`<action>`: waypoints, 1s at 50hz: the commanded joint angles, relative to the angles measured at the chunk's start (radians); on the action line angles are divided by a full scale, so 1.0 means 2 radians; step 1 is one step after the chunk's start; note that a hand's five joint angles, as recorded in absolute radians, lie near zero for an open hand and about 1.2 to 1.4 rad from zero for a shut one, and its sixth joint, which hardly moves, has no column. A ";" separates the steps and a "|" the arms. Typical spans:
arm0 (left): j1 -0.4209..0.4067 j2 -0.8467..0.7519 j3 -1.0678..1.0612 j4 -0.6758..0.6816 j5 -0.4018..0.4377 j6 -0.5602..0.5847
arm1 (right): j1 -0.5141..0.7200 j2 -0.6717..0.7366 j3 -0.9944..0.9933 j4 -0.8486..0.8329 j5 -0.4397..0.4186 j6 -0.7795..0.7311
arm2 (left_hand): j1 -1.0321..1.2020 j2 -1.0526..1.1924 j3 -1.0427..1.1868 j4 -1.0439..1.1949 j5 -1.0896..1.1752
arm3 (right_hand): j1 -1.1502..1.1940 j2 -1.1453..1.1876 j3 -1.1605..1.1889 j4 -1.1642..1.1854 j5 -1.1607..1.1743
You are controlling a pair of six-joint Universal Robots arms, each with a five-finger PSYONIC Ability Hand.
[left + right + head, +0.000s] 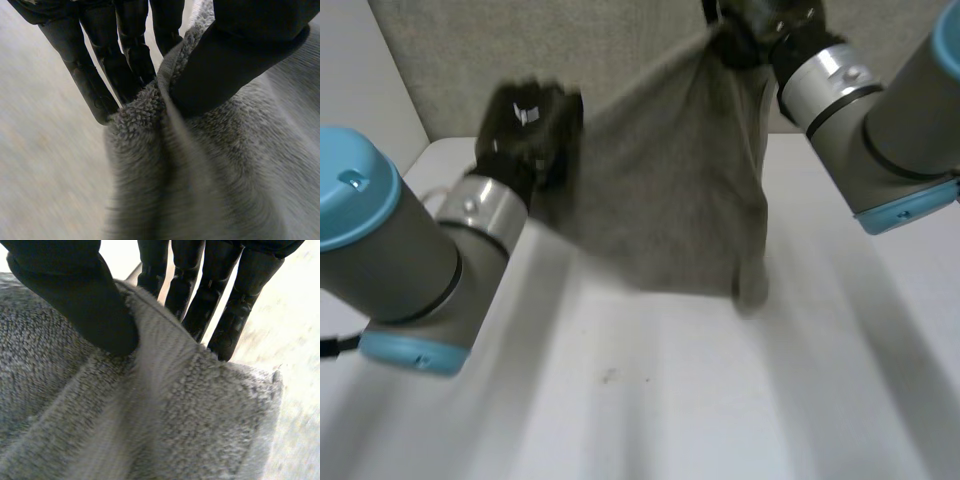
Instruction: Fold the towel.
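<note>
A grey towel (pixel 680 190) hangs in the air above the white table (pixel 650 400), stretched between both hands. My left hand (pixel 530 125) pinches its left upper corner; in the left wrist view the thumb (pixel 235 60) presses the terry cloth (pixel 200 175) against the fingers (pixel 125 65). My right hand (pixel 760 30) holds the right upper corner higher up, at the far side. In the right wrist view its thumb (pixel 75 300) clamps the towel's edge (pixel 165 405) against the fingers (pixel 220 295). The towel's lower right corner (pixel 752 285) dangles just above the table.
A grey fabric wall (pixel 550 60) stands behind the table. The left arm (pixel 400 260) reaches in over the near left, the right arm (pixel 880 130) over the far right.
</note>
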 commanded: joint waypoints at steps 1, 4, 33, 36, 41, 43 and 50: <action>-0.040 -0.002 -0.021 0.059 -0.016 -0.001 | 0.000 -0.024 0.050 0.039 -0.020 0.008 | 0.125 0.104 0.104 0.104 0.109 | 0.168 0.113 0.107 0.102 0.149; -0.074 -0.004 -0.069 0.054 -0.016 0.000 | -0.003 -0.027 0.074 0.079 -0.023 -0.003 | 0.125 0.104 0.104 0.104 0.109 | 0.168 0.113 0.107 0.102 0.149; -0.123 -0.019 -0.089 -0.070 -0.046 0.001 | -0.133 -0.076 0.293 0.239 -0.039 -0.283 | -0.475 -0.497 -0.496 -0.496 -0.491 | 0.168 0.113 0.107 0.102 0.149; -0.083 -0.019 -0.079 -0.073 -0.035 0.001 | -0.137 -0.075 0.302 0.230 -0.040 -0.283 | -0.472 -0.494 -0.493 -0.494 -0.488 | 0.168 0.113 0.107 0.102 0.149; -0.039 -0.024 -0.080 -0.076 0.042 0.002 | -0.143 -0.073 0.315 0.217 -0.040 -0.283 | -0.456 -0.478 -0.477 -0.477 -0.472 | 0.168 0.113 0.107 0.102 0.149; -0.033 -0.027 -0.082 -0.075 0.067 0.001 | -0.146 -0.072 0.318 0.211 -0.040 -0.283 | -0.453 -0.475 -0.474 -0.474 -0.469 | 0.168 0.113 0.107 0.102 0.149; -0.030 -0.050 -0.081 -0.074 0.143 0.005 | -0.153 -0.070 0.328 0.194 -0.040 -0.283 | -0.446 -0.467 -0.467 -0.467 -0.462 | 0.168 0.113 0.107 0.102 0.149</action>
